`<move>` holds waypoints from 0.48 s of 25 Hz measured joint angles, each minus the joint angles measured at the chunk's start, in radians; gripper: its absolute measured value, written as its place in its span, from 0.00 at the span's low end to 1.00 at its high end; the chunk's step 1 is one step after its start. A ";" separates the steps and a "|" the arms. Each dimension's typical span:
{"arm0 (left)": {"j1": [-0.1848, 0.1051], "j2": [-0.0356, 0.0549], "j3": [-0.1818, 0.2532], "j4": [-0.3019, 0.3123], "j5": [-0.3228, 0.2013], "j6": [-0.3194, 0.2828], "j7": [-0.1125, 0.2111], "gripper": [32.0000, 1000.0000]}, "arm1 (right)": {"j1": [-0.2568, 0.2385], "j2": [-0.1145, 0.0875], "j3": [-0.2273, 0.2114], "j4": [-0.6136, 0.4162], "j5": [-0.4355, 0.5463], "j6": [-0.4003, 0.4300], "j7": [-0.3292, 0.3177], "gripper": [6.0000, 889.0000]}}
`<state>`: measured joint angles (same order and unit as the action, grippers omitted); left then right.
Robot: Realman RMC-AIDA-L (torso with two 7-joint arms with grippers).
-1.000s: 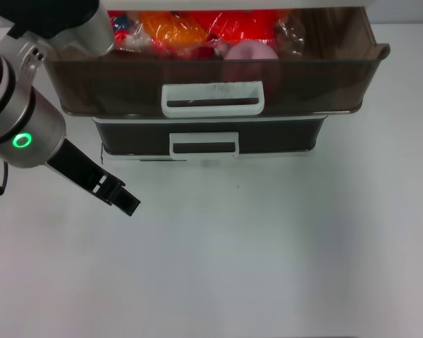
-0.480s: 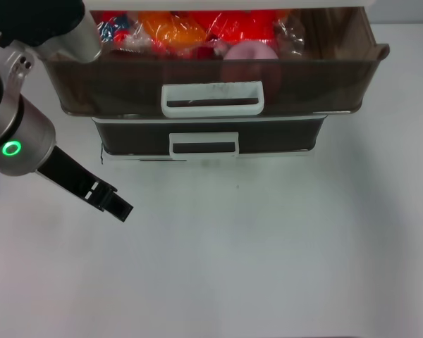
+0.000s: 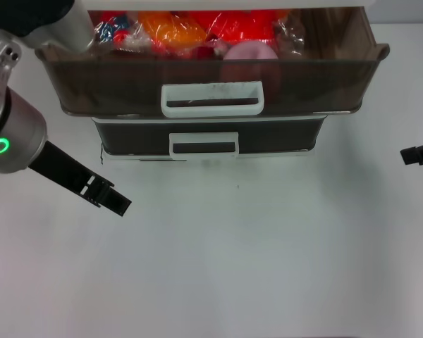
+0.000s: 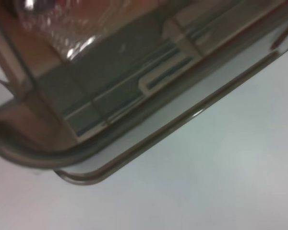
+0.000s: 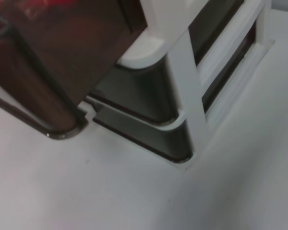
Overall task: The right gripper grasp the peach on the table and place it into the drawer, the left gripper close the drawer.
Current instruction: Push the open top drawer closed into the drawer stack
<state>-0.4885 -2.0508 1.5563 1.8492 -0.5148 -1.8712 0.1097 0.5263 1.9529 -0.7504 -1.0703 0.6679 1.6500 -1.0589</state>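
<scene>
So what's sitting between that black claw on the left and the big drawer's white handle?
The lower drawer: in the head view bare white table lies between the left gripper and the drawer handle, with the lower drawer's front also in that path.

Peach in the open drawer

We see the peach (image 3: 249, 51), round, pale pink and matte, lying inside the drawer (image 3: 338, 77) toward its middle, just behind the front wall and above the right end of the long white loop handle (image 3: 212, 98). The drawer is wide, translucent brown plastic, and stands pulled out over the narrower, darker drawer (image 3: 282, 137) beneath it. In the left wrist view its rounded front corner (image 4: 48, 153) hangs over the white counter (image 3: 268, 260).
</scene>
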 joint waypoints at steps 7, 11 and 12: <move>0.045 0.0015 0.007 0.108 -0.041 -0.009 0.001 0.79 | 0.005 0.012 -0.001 0.025 -0.011 -0.036 -0.021 0.98; 0.069 0.0074 0.016 0.165 -0.129 -0.012 0.029 0.79 | 0.007 0.012 0.000 0.041 -0.012 -0.040 -0.021 0.98; 0.070 0.0083 0.024 0.172 -0.145 -0.012 0.035 0.79 | 0.007 0.012 0.000 0.043 -0.012 -0.040 -0.022 0.98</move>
<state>-0.4187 -2.0425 1.5807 2.0216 -0.6597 -1.8829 0.1451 0.5337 1.9650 -0.7499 -1.0273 0.6554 1.6099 -1.0805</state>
